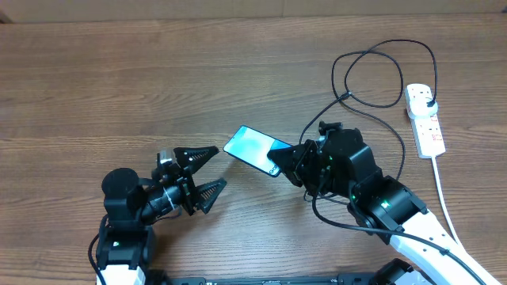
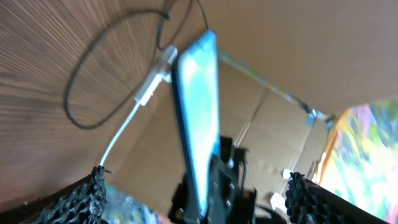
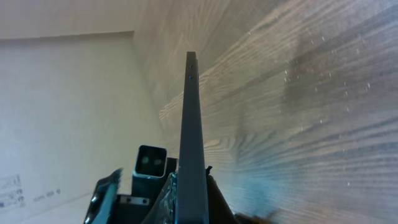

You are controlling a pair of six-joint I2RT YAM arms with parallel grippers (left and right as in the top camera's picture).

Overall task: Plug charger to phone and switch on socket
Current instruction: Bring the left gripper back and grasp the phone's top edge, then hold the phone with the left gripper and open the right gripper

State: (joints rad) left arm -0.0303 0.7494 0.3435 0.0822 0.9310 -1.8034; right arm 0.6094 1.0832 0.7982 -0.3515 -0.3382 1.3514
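Ahead of spread left claw [image 1: 219, 166]: phone [image 1: 250, 146], gripped by right claw [image 1: 279, 165].

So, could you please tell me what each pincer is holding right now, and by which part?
The right pincer grips the phone by the short end nearest its arm. The left pincer stands open, holding nothing.

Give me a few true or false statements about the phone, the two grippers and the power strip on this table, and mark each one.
1. The right gripper holds the phone. True.
2. The left gripper is shut. False: it is open, with nothing between its fingers.
3. The phone's screen is dark. False: it is lit light blue.
4. The charger's black plug sits in the white power strip. True.
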